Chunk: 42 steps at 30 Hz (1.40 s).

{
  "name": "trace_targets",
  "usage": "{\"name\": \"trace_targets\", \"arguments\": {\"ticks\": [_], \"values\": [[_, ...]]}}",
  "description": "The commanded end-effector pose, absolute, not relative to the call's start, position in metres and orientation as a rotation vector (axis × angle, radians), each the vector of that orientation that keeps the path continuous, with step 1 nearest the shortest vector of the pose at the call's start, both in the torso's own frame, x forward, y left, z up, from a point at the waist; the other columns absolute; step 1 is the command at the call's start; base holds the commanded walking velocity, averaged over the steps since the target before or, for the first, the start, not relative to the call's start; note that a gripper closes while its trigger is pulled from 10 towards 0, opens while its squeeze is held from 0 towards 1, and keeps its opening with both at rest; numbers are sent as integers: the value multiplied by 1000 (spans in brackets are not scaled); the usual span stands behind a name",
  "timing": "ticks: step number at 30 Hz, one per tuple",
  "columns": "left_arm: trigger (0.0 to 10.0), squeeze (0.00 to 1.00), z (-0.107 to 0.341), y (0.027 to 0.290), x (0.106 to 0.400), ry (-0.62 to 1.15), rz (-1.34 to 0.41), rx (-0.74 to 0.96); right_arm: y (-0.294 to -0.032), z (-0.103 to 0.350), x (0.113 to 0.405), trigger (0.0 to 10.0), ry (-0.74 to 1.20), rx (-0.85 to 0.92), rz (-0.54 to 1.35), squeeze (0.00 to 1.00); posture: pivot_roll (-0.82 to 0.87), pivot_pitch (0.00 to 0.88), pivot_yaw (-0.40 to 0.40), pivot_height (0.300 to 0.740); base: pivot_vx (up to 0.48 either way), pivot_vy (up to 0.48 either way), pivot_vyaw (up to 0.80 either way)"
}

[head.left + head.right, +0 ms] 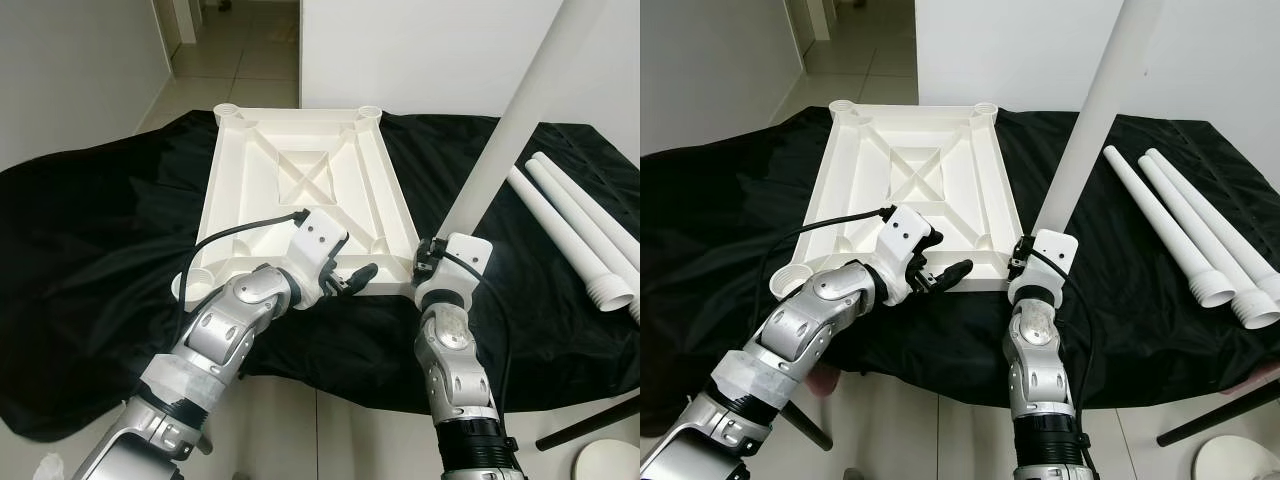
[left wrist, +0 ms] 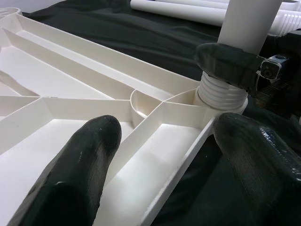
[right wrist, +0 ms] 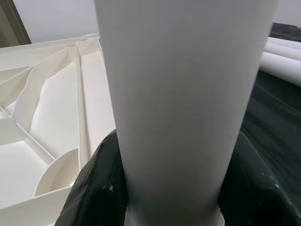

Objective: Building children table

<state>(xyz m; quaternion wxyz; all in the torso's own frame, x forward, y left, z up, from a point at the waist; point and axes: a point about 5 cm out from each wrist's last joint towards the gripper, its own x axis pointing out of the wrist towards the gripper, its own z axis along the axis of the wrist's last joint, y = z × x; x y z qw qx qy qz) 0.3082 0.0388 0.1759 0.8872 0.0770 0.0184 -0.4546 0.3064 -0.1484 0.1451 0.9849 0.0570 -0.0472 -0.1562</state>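
Nearest, the left gripper (image 1: 352, 279) reaches in from the near left to the near edge of the white tabletop (image 1: 300, 190), which lies upside down on a black cloth (image 1: 90, 230), its ribbed underside facing up. The black fingers (image 2: 80, 174) are spread apart, one over the inside of the tabletop frame and the other outside its near rim, with the rim wall between them; whether they press on it I cannot tell.

Just to the right, the right gripper (image 1: 432, 252) is at the tabletop's near right corner, its fingers closed around the base of a white table leg (image 1: 500, 130). The leg stands nearly upright, leaning slightly right, and its threaded end (image 2: 221, 94) sits in the corner socket.

Farther right, well apart from the tabletop, the remaining legs (image 1: 575, 225) lie side by side on the cloth, ribbed ends toward the near right.

At the far end of the tabletop, two round sockets (image 1: 226, 110) mark its far corners. Beyond the cloth are white walls and a tiled floor (image 1: 240, 50).
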Motion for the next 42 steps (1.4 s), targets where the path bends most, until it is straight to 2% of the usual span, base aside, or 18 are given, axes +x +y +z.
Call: {"name": "trace_targets", "arguments": {"ticks": [1, 11, 12, 14, 15, 19, 20, 21, 22, 27, 28, 30, 31, 32, 42], "values": [[10000, 0, 178, 38, 305, 33, -1031, 161, -159, 140, 304, 10000, -66, 187, -365, 0, -29, 42, 19, 740, 0, 0, 0], [10000, 0, 179, 37, 305, 31, -1030, 156, -154, 139, 303, 10000, -90, 181, -310, 0, -27, 43, 19, 740, 0, 0, 0], [10000, 0, 179, 36, 305, 31, -1031, 155, -153, 140, 302, 10000, -104, 174, -292, 224, -27, 43, 20, 740, 0, 0, 0], [10000, 0, 179, 36, 305, 31, -1032, 155, -152, 141, 302, 10000, -114, 170, -278, 224, -27, 43, 20, 740, 0, 0, 0], [10000, 0, 179, 36, 304, 32, -1033, 155, -150, 144, 302, 10000, -145, 190, -234, 1000, -28, 45, 20, 740, 0, 0, 0], [10000, 0, 179, 36, 304, 33, -1034, 153, -150, 149, 302, 10000, -177, 173, -207, 1000, -29, 47, 19, 740, 0, 0, 0], [10000, 0, 178, 33, 301, 34, -1045, 148, -155, 155, 304, 10000, -211, 144, -153, 102, -31, 46, 19, 740, 0, 0, 0], [10000, 0, 178, 33, 301, 34, -1045, 148, -155, 155, 304, 10000, -211, 144, -153, 102, -31, 46, 19, 740, 0, 0, 0], [10000, 0, 178, 32, 300, 33, -1052, 146, -158, 158, 305, 10000, -219, 126, -126, 0, -31, 46, 19, 740, 0, 0, 0], [10000, 0, 178, 31, 299, 33, -1058, 145, -161, 159, 307, 10000, -219, 116, -106, 0, -33, 45, 18, 740, 0, 0, 0], [10000, 0, 178, 28, 297, 32, -1064, 142, -165, 160, 310, 10000, -216, 71, -12, 0, -37, 39, 21, 740, 0, 0, 0], [10000, 0, 178, 28, 297, 32, -1064, 142, -165, 160, 310, 10000, -216, 71, -12, 0, -37, 39, 21, 740, 0, 0, 0], [10000, 0, 178, 26, 297, 30, -1073, 142, -169, 158, 315, 10000, -188, 26, 112, 0, -37, 36, 21, 740, 0, 0, 0], [10000, 0, 178, 26, 297, 29, -1076, 142, -170, 157, 317, 10000, -177, 19, 144, 0, -37, 36, 21, 740, 0, 0, 0], [10000, 0, 176, 20, 292, 41, -1113, 145, -180, 149, 323, 10000, -111, -68, 279, 0, -31, 34, 19, 740, 0, 0, 0]]}}
